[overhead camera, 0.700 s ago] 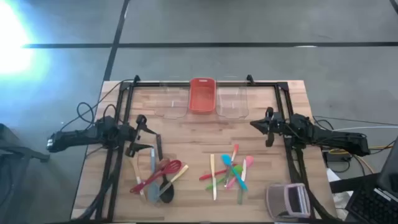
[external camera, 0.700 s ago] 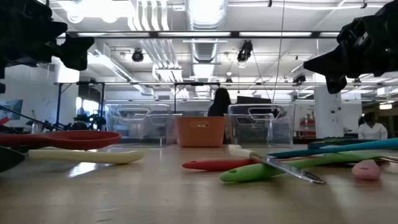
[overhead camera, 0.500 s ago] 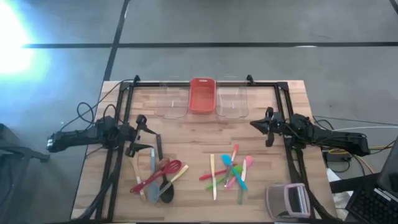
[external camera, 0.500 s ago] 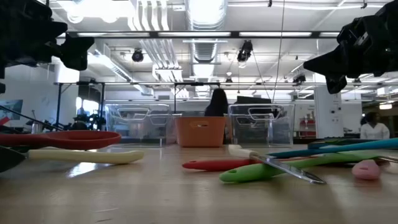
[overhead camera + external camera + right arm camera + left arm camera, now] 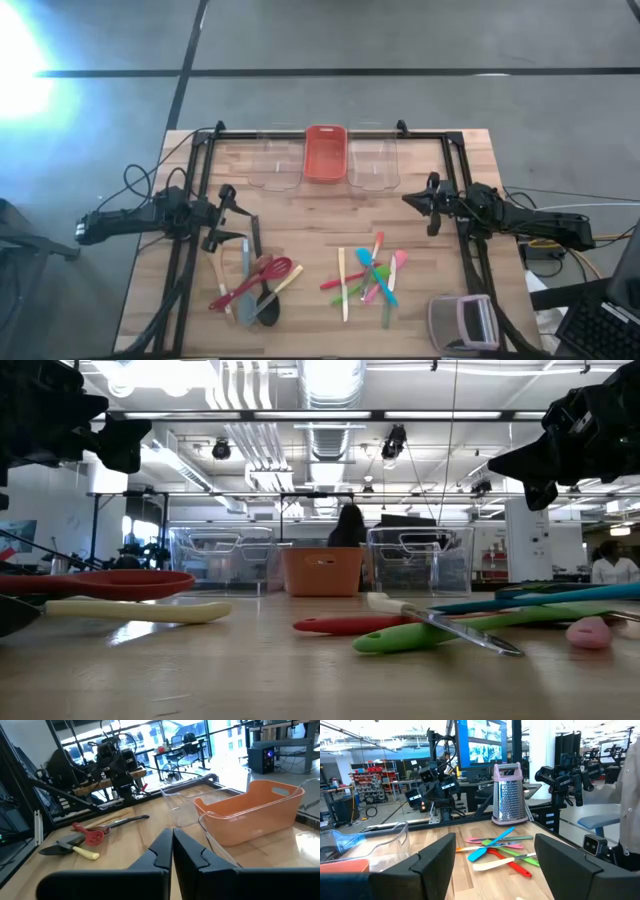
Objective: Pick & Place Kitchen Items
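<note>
Risk: large utensils (image 5: 250, 285) heaped near tabletop's front-left corner, small spoons (image 5: 368, 278) crossed near front edge; left gripper (image 5: 228, 215), jaws apart, liable to drag neighbours; right gripper (image 5: 418, 201), jaws together, idle.

— How are your arms sitting?
— Your left gripper (image 5: 232, 215) hovers over the table's left side, fingers (image 5: 432, 862) spread wide, empty.
— And the right?
— Your right gripper (image 5: 425, 203) hangs at the right side, fingers (image 5: 159, 851) pressed together, empty.
</note>
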